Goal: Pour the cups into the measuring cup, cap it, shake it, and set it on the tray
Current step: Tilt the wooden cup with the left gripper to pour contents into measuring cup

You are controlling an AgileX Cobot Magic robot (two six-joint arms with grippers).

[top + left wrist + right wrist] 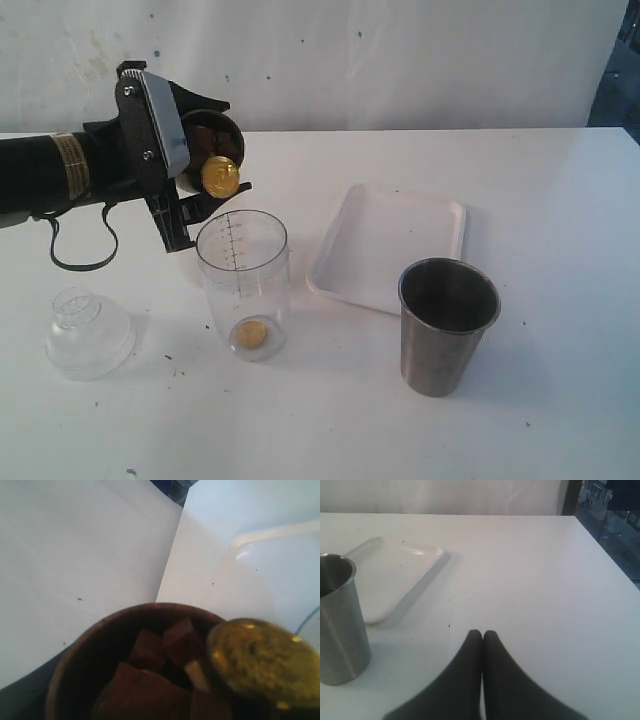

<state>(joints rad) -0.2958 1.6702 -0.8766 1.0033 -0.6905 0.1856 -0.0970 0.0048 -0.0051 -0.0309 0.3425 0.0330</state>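
Upper left: our left gripper [222, 150] clasps the round brown wooden cup [204, 132], tipped just above the clear graduated plastic measuring cup [243, 275].

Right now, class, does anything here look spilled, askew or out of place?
Only the wooden cup is askew: the left tool holds it tipped above the measuring cup, a gold disc at its lip. That looks like pouring. Nothing spilled on the table.

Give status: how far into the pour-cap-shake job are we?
Done: one gold piece lies in the measuring cup. In hand: left tool tips the wooden cup over it, another piece at the lip. Left: steel tumbler, clear lid, shaking, tray. Right tool shut, idle.
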